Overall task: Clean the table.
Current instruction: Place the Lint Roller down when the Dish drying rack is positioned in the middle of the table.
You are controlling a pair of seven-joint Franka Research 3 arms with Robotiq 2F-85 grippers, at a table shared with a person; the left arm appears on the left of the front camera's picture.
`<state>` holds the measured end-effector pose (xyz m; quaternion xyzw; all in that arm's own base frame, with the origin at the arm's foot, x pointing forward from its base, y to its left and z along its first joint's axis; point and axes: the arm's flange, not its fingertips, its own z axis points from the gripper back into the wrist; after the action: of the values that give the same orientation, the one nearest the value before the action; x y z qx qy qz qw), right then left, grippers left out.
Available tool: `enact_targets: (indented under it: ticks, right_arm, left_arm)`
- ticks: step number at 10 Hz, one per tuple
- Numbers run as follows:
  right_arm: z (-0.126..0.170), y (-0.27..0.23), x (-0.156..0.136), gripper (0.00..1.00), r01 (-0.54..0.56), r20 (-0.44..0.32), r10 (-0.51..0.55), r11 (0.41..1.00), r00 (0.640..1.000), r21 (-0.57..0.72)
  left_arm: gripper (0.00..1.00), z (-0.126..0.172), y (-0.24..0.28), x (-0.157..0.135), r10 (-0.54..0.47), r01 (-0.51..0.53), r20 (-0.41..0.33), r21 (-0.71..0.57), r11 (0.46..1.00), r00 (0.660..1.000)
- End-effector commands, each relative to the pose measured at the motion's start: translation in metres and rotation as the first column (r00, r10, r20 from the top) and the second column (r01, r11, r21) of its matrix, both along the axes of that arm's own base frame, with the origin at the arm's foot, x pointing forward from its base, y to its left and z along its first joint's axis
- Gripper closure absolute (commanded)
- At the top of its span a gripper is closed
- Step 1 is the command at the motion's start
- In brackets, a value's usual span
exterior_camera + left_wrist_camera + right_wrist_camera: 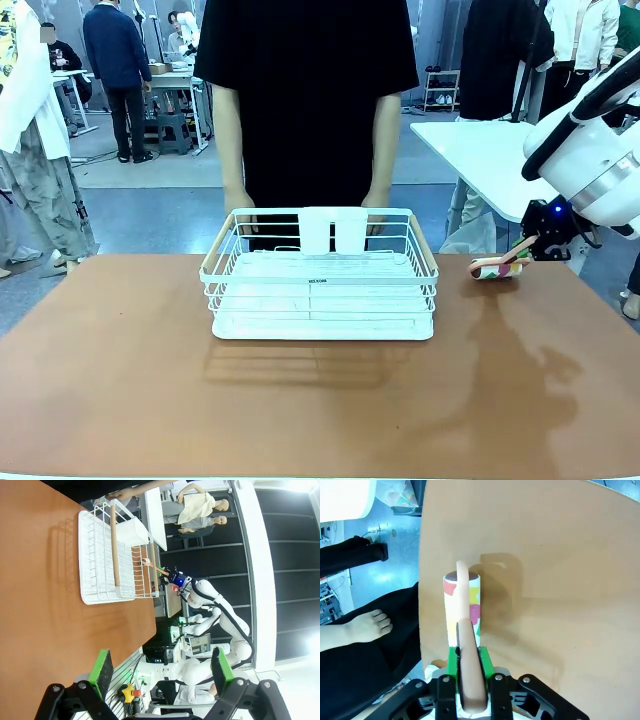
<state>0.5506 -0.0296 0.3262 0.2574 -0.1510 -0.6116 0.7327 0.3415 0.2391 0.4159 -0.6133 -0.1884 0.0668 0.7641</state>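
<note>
The table (150, 400), a broad reddish-brown top with rounded corners, fills the near part of the front view and runs away toward the person (305, 100) standing at its far edge. Taking the white wire basket (320, 275) as landmark: it sits on the table at the middle of the far half, its wooden-coloured handles at either end, a white cup-like insert (333, 230) hung on its far rim, and a small dark label on its near wall whose print is too small to read. The person's hands (240, 205) rest at the basket's far corners. To the right of the basket, near the table's right edge, a lint roller (497, 267) with a colourful patterned drum lies on the tabletop, its pale wooden handle rising into the right gripper (545, 240). In the right wrist view the right gripper (470, 665) has its green pads (452, 662) pressed against either side of that handle (470, 670), clamped on it, with the roller's drum (462, 605) touching the table (545, 580) just beyond the fingertips. In the left wrist view the left gripper (160, 672) hangs with its fingers (102, 667) spread wide apart and nothing between them, above the table's (50, 630) near side, well apart from the basket (107, 560). Beyond the basket to the right stands a smaller white-topped table (480, 150).
</note>
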Motion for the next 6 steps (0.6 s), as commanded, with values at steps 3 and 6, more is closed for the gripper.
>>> enact_targets:
  ticks: [3,6]
  right_arm:
    - [-0.014,0.015,-0.018,0.79,0.061,-0.011,-0.061,0.998,0.998,-0.031]
    - [-0.012,0.019,-0.032,0.33,0.063,0.002,-0.063,0.998,0.998,-0.032]
  left_arm:
    - [0.0,0.001,0.001,-0.003,0.002,-0.002,0.009,-0.008,1.0,1.0]
    - [0.0,0.001,0.001,-0.003,0.002,-0.002,0.009,-0.008,1.0,1.0]
